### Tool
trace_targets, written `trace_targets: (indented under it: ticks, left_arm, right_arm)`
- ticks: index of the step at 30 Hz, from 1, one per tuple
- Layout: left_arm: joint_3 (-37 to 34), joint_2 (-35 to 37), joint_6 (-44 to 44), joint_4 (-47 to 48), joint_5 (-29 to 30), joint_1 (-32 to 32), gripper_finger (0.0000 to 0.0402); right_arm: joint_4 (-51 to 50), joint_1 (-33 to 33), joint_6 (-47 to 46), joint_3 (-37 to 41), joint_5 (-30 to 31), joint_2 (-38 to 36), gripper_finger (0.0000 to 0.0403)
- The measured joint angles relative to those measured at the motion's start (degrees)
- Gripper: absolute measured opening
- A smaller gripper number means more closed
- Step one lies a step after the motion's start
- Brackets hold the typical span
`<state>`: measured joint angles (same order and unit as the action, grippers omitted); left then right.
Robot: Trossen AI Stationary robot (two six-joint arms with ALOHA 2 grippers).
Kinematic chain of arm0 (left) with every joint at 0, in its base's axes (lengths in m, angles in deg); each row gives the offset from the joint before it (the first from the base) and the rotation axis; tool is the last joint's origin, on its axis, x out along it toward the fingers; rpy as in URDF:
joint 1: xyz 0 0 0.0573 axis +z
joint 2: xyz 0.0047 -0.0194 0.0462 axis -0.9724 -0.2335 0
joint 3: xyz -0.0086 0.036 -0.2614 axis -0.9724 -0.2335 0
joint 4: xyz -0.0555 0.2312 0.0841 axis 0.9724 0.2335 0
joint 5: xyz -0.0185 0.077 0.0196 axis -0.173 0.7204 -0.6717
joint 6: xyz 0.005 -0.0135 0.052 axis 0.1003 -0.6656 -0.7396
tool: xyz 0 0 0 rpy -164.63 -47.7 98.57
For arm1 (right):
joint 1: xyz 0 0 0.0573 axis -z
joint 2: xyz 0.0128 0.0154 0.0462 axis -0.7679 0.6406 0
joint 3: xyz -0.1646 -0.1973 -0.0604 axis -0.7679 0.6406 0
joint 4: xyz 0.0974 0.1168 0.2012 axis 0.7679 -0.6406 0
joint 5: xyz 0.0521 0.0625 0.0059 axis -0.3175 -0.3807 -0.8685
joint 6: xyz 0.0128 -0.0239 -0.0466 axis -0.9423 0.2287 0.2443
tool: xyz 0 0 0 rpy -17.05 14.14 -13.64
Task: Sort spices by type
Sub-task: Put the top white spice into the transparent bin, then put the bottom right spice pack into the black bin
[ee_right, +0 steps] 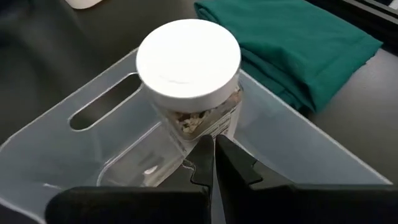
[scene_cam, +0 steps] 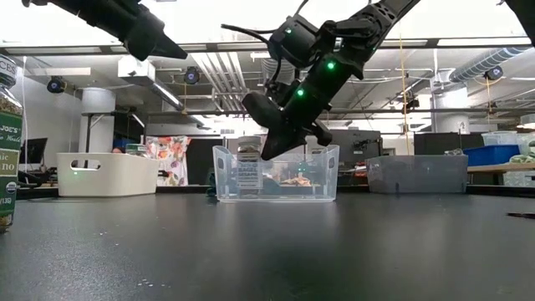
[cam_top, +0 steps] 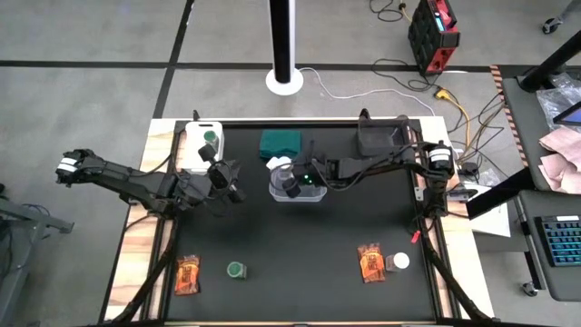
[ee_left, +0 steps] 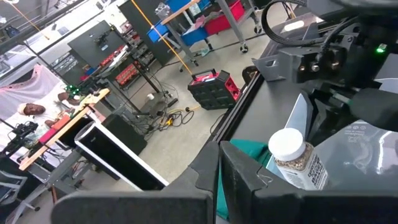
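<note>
Black mat on table [cam_top: 300, 263]; clear bin [cam_top: 313, 193] at centre back, dark green cloth [cam_top: 280, 143] just behind it; right gripper [cam_top: 292, 188] over the bin's left end beside a white-lidded jar [cam_top: 279, 164]; left gripper [cam_top: 232, 191] left of the bin, above bare mat; white tray [cam_top: 192, 139] at back left holds a green-lidded jar [cam_top: 210, 136]; front row: orange packet [cam_top: 188, 273], second green-lidded jar [cam_top: 235, 270], second orange packet [cam_top: 369, 262], second white-lidded jar [cam_top: 398, 262].

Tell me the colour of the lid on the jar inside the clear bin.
White; the jar's lid shows best in the right wrist view.
</note>
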<state>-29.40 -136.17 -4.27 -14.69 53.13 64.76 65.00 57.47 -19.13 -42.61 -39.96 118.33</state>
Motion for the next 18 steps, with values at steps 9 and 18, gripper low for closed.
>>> trace_targets:
  ticks: [9, 18]
  left_arm:
    - [0.0, 0.0, 0.0, 0.1, 0.0, 0.0, 0.0]
    - [0.0, 0.0, 0.1, 0.2, -0.2, 0.0, 0.0]
  right_arm:
    - [-2.8, -0.2, -0.5, -0.1, 1.0, -0.2, 0.0009]
    - [-16.3, -4.6, -1.6, -3.6, 6.1, -6.2, 0.0009]
